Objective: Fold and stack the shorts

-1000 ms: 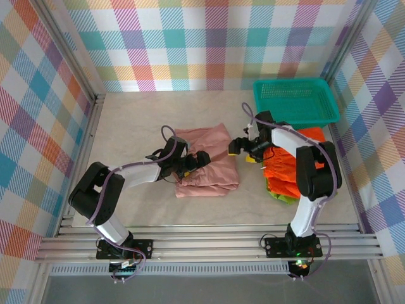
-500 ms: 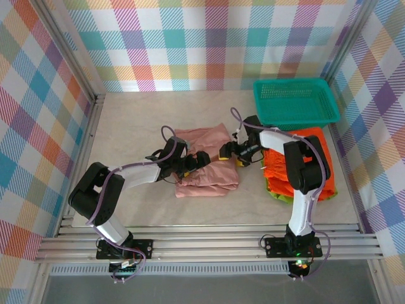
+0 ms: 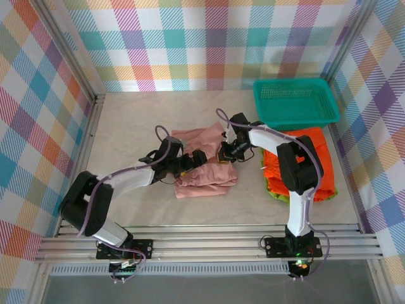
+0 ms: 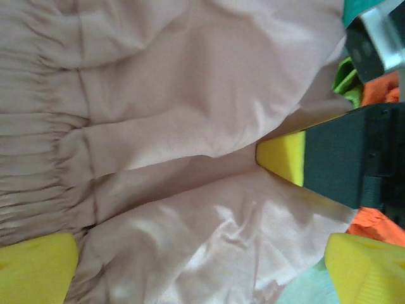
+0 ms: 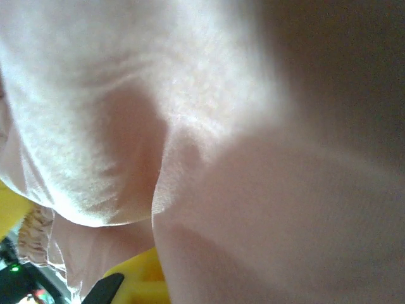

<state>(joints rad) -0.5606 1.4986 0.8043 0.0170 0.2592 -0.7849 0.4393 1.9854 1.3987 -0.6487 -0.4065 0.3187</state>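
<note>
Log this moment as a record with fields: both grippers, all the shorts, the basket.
left gripper: open, over the pink shorts
right gripper: shut on the pink shorts' right edge
pink shorts: folded over, mid-table
orange shorts: right side, on top of the lime green shorts
lime green shorts: edge peeking out beneath
basket: teal, back right

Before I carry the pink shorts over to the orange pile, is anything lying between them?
Nothing visible lies on the table between the pink shorts and the orange shorts. Only the right arm crosses that gap, with the right claw shut on the pink shorts' edge. The teal basket sits farther back.
</note>
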